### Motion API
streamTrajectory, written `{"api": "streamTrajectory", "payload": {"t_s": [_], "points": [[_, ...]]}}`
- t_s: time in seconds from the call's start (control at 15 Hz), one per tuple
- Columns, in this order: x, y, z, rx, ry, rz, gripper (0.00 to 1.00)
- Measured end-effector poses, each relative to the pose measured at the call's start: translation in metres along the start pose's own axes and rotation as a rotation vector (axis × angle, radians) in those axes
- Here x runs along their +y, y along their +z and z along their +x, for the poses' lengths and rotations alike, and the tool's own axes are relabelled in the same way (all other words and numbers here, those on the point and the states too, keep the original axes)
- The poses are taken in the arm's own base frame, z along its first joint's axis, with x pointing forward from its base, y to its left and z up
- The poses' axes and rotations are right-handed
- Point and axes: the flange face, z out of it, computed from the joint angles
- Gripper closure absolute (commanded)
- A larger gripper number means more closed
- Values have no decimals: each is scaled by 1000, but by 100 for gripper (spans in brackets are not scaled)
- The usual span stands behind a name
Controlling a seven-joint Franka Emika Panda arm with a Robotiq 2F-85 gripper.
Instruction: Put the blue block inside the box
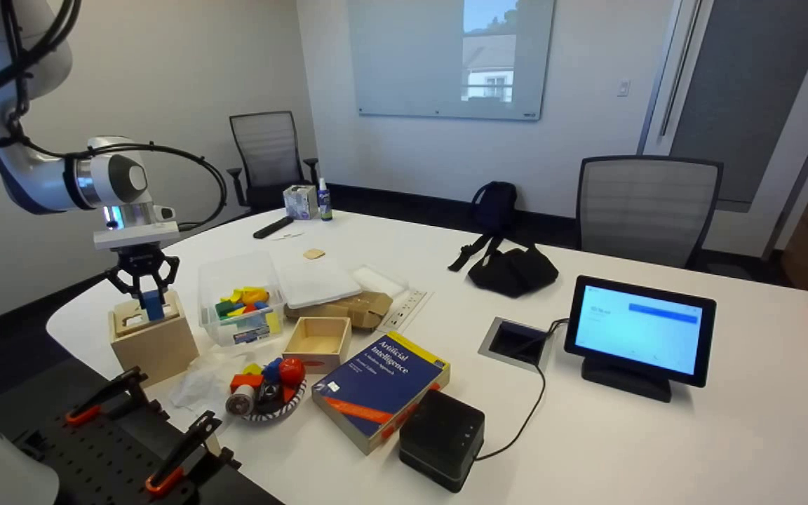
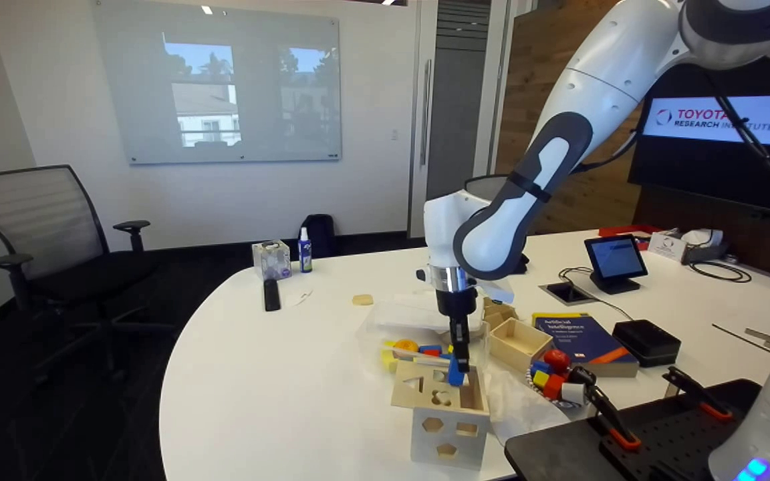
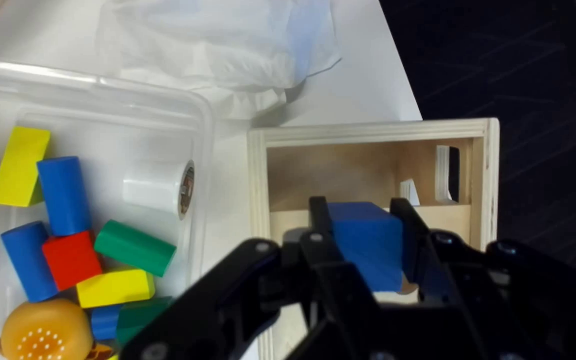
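While the gripper [image 3: 360, 206] clamps the blue block [image 3: 367, 246] right of centre in the wrist view, the block is at the partly open top of the wooden box [image 1: 155, 351], lower left in an exterior view; whether its base is inside cannot be determined.

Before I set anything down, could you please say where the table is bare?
The table looks bare between its curved edge, the long black object and the wooden box. Another patch lies between the screen and small black box. It is crowded around the clear tub, bowl, book and wooden box, where the end effector grips the blue block.
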Motion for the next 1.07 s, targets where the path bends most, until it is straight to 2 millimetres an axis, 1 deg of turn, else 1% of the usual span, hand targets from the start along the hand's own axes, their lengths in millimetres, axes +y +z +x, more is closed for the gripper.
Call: {"api": "streamTrajectory", "payload": {"t_s": [0.2, 0.4, 0.67, 1.07], "points": [[-4, 0, 10, 4, 10, -4, 91], [-4, -1, 18, 12, 18, -10, 91], [0, -1, 24, 13, 32, -36, 91], [-4, 0, 32, 7, 39, -69, 91]]}}
